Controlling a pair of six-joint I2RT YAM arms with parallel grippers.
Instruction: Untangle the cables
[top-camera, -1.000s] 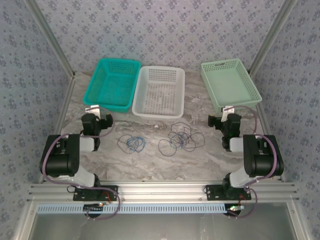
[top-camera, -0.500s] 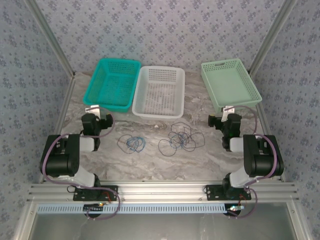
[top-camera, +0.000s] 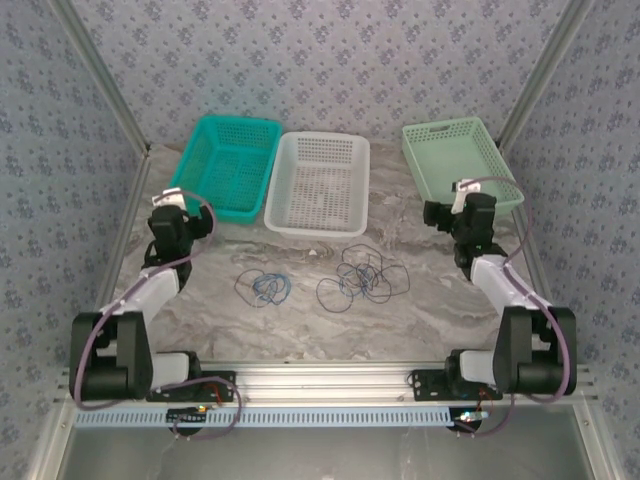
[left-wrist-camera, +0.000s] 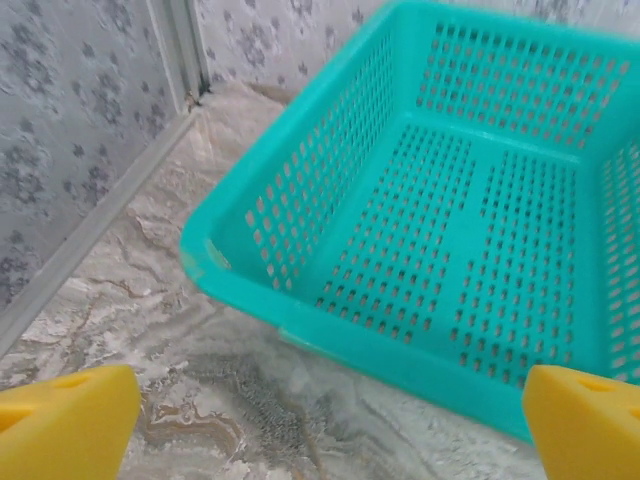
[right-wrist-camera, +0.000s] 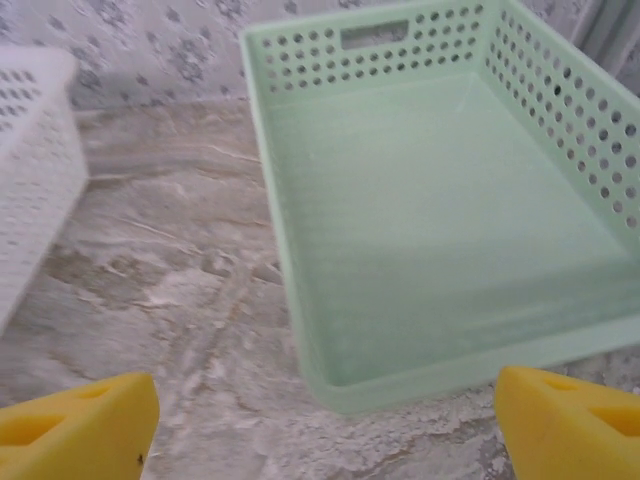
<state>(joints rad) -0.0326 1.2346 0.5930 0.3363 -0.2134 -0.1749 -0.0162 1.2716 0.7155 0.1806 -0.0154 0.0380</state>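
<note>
The cables lie on the marble table as two heaps of thin dark and blue loops: a larger tangle (top-camera: 362, 277) at the middle and a smaller bundle (top-camera: 264, 288) to its left. My left gripper (top-camera: 172, 212) hovers by the near edge of the teal basket (top-camera: 233, 122), well left of the cables. It is open, with only bare table between its yellow fingertips (left-wrist-camera: 60, 425). My right gripper (top-camera: 470, 205) hangs at the near corner of the pale green basket (top-camera: 418, 175), right of and beyond the tangle. It is open too, nothing between its fingertips (right-wrist-camera: 570, 420).
A white basket (top-camera: 315, 232) stands between the teal and green ones at the back. The teal basket's rim (left-wrist-camera: 379, 349) lies just ahead of the left gripper (left-wrist-camera: 325, 430). The green basket's rim (right-wrist-camera: 391, 391) is ahead of the right gripper (right-wrist-camera: 322, 425), the white basket (right-wrist-camera: 30, 170) to its left.
Both arms have unfolded from their tucked pose, and both grippers moved farther from the bases toward the baskets. The cables have not moved.
</note>
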